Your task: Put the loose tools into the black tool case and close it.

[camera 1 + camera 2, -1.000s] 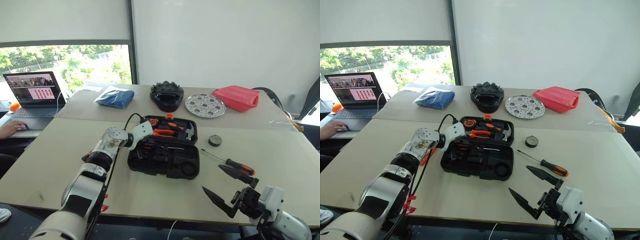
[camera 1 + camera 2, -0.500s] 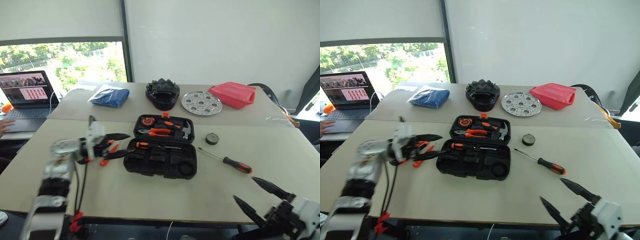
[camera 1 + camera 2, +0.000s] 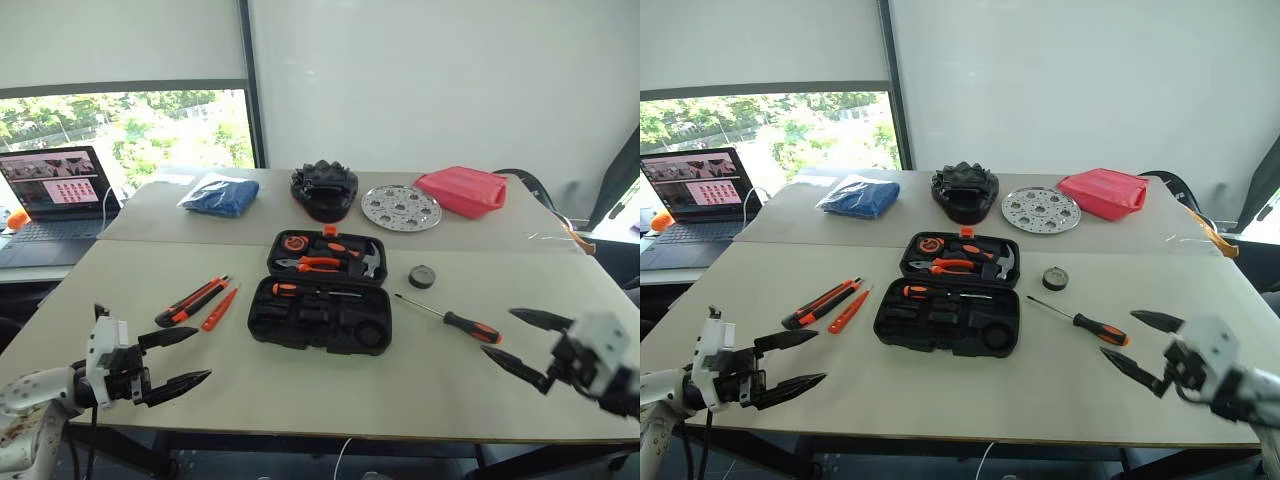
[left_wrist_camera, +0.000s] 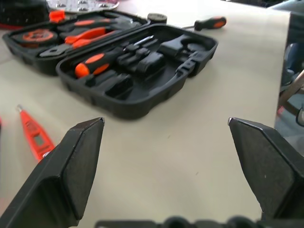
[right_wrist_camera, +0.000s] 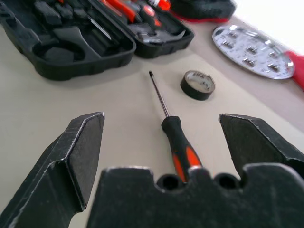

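Case (image 3: 318,300) open flat; one screwdriver (image 3: 312,291) seated, hammer (image 3: 374,260) in lid.

On my worktop (image 3: 940,390) the black tool case (image 3: 951,292) lies open, with one screwdriver (image 3: 946,293) and other tools seated in its recesses. To its left lie the utility knife (image 3: 818,302) and the slim orange pen-like tool (image 3: 848,309) side by side, while to its right a second screwdriver (image 3: 1080,321) lies loose, the small dark round disc (image 3: 1055,278) just beyond it. My left tool (image 3: 785,362) hovers with fingers spread at the near left edge, and my right tool (image 3: 1143,346) hovers likewise spread, near the loose screwdriver's handle, both empty.
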Tool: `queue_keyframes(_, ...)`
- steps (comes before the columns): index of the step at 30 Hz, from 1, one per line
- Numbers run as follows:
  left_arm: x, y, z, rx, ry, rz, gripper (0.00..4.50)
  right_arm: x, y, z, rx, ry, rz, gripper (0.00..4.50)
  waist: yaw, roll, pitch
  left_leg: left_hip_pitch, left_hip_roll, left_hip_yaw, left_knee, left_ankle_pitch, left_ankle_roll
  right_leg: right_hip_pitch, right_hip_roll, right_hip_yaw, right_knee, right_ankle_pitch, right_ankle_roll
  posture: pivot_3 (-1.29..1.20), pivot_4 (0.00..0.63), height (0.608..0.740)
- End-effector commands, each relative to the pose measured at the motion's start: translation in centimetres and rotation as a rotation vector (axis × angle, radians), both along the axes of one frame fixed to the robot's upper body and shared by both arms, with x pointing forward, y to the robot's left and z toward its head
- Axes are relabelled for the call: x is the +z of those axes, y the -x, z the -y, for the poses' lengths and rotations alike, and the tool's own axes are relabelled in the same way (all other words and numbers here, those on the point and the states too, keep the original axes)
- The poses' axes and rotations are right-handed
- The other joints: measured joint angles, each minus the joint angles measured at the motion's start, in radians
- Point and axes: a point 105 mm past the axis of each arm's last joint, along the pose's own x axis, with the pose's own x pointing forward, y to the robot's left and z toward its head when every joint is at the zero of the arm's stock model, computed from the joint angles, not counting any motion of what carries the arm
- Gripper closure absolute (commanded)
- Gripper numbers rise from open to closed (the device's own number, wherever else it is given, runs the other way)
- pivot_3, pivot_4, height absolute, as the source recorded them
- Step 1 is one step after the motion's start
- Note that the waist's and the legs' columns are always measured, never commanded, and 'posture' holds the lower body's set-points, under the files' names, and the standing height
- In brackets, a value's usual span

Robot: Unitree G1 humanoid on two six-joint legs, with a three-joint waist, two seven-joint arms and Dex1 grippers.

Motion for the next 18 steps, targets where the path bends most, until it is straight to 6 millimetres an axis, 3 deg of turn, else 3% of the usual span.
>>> queue_keyframes(1,1.4,-0.3,2.1,-0.058,0.032,0.055,0.01,-1.7,-2.4,1.1,-0.049,0.060,-0.199,0.00,0.005,0.000,0.000,-0.002,0.000,0.000,0.000,0.000,0.000,-0.001,0.000,-0.001,0.000,0.002,-0.005,0.00,0.150,0.740)
queue_keyframes(7,1.6,-0.3,4.1,-0.129,0.025,0.070,0.01,-2.9,-4.6,1.6,-0.059,0.129,-0.362,0.00,0.002,0.000,0.000,-0.007,-0.001,0.000,0.000,-0.004,0.003,-0.003,-0.002,-0.001,-0.003,0.002,-0.004,0.00,0.150,0.740)
queue_keyframes(8,1.6,-0.3,4.2,-0.132,0.027,0.071,0.00,-2.9,-4.9,1.6,-0.056,0.134,-0.364,0.41,0.001,0.000,0.000,-0.007,-0.001,0.000,0.000,-0.004,0.003,-0.004,-0.002,-0.001,-0.003,0.002,-0.004,0.00,0.150,0.740)
queue_keyframes(10,1.7,-0.3,4.4,-0.140,0.028,0.073,0.00,-2.9,-5.6,1.7,-0.059,0.148,-0.363,0.78,-0.001,0.001,0.000,-0.007,-0.001,0.000,0.000,-0.004,0.003,-0.004,-0.002,0.000,-0.003,0.002,-0.004,0.00,0.150,0.740)
queue_keyframes(18,1.8,-0.5,4.6,-0.163,0.016,0.078,0.00,-3.2,-7.0,1.4,-0.018,0.178,-0.353,3.52,-0.012,0.000,0.000,-0.005,-0.001,0.000,0.000,-0.004,0.003,-0.003,-0.001,0.000,-0.002,0.002,-0.004,0.00,0.150,0.740)
